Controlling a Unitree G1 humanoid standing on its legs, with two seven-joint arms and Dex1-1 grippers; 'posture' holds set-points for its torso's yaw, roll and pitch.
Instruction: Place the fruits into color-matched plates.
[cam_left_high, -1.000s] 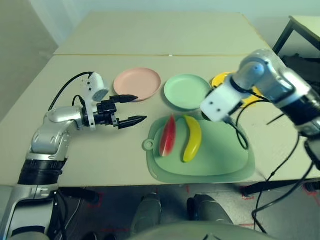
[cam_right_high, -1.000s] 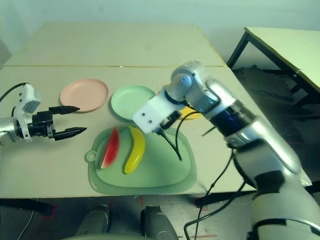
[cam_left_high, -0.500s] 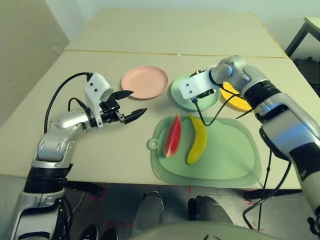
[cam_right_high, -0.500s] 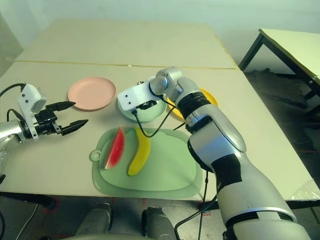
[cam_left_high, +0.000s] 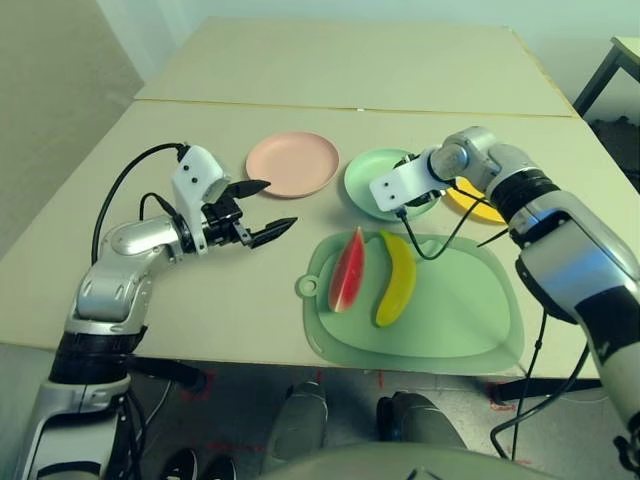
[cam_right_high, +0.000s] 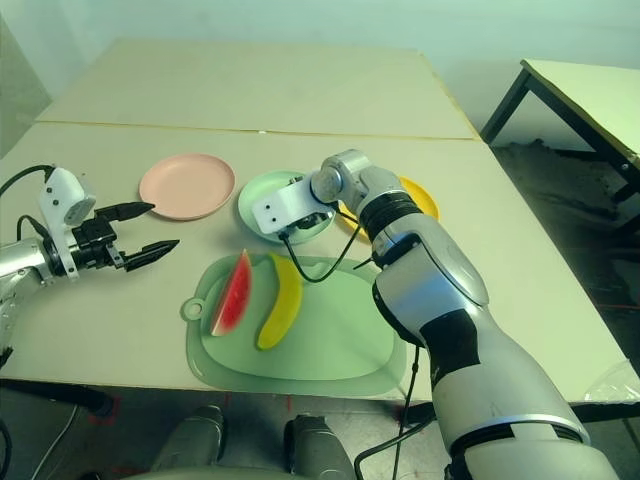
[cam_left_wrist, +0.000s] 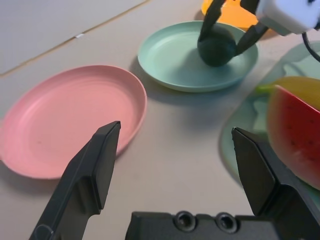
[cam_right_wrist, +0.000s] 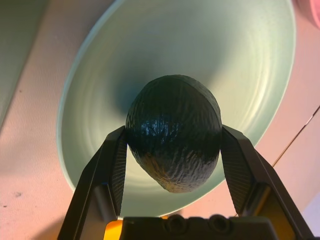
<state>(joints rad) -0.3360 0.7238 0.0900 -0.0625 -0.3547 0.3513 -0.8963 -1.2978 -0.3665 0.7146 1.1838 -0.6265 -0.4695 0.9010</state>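
Observation:
The dark green avocado rests in the mint green plate, with my right gripper shut on it, one finger against each side. The red watermelon wedge and the yellow banana lie side by side on the pale green cutting mat. The salmon pink plate lies left of the green plate, and the yellow plate lies right of it, partly behind my right arm. My left gripper hovers open and holding nothing, left of the mat and just in front of the pink plate.
A black cable from my right wrist loops over the mat's far edge. A seam crosses the table behind the plates. Bare tabletop lies between my left gripper and the mat.
My right gripper has swung from above the mat's far edge to the green plate and brought the avocado down into it. The left gripper has turned and shifted a little. The head camera shifted.

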